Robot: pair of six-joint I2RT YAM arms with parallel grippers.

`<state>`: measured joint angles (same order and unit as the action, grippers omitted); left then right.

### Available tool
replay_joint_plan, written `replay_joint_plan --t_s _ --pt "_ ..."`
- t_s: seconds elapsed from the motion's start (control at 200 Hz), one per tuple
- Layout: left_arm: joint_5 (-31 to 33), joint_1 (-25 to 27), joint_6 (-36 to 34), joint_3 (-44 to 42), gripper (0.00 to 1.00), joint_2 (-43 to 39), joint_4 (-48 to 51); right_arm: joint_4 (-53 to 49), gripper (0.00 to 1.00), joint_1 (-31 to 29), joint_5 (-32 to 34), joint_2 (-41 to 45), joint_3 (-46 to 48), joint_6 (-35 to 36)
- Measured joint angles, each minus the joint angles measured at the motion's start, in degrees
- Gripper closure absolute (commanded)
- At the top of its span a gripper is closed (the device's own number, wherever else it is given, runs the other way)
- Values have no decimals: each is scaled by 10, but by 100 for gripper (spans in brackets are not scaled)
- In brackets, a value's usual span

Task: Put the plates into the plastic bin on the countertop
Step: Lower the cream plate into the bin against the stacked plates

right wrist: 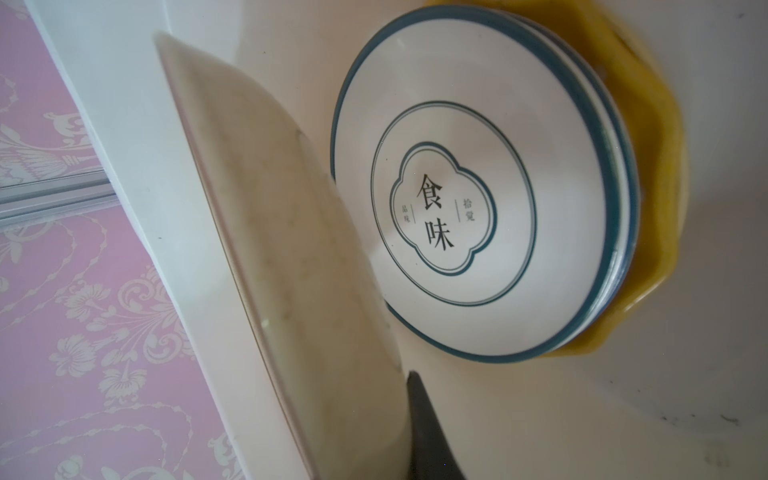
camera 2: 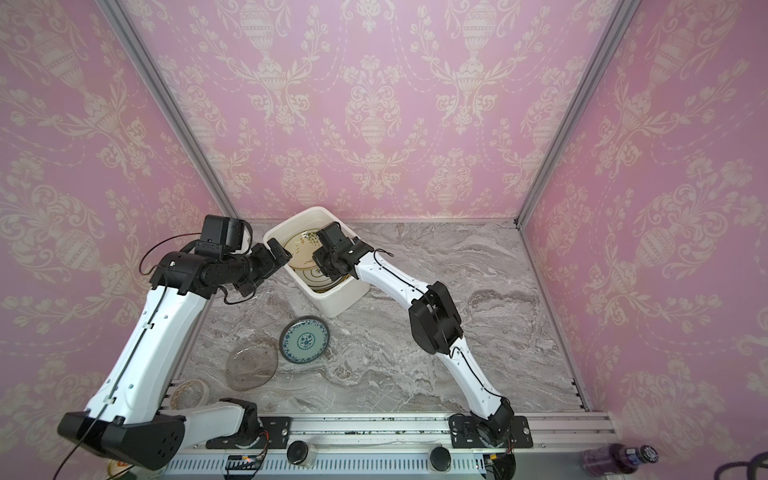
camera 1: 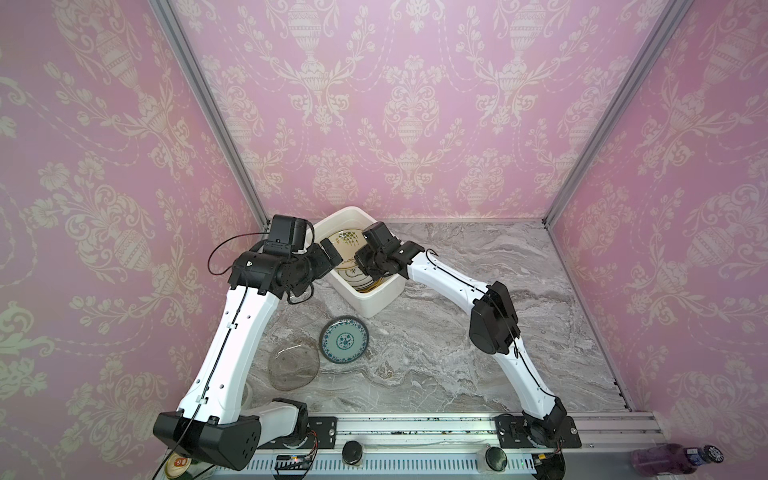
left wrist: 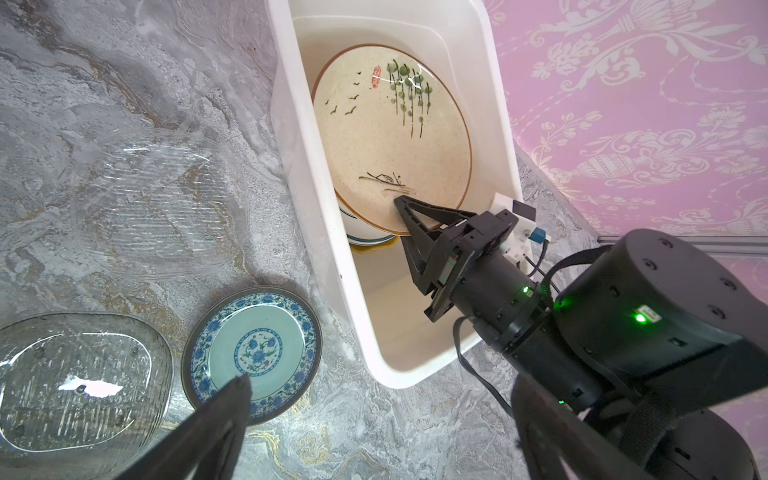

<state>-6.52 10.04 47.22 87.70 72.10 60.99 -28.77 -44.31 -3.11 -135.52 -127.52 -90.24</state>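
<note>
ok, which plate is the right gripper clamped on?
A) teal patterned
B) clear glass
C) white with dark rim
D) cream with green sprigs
D: in the left wrist view the right gripper is shut on the rim of the cream plate with green sprigs, held tilted inside the plastic bin; the teal patterned plate lies flat on the countertop.
</note>
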Motion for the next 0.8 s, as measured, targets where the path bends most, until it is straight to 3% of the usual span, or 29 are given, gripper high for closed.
replay_joint_plan --t_s 0.801 --pt "13 -6 -13 0 1 -1 0 -2 100 -5 21 -36 -29 -56"
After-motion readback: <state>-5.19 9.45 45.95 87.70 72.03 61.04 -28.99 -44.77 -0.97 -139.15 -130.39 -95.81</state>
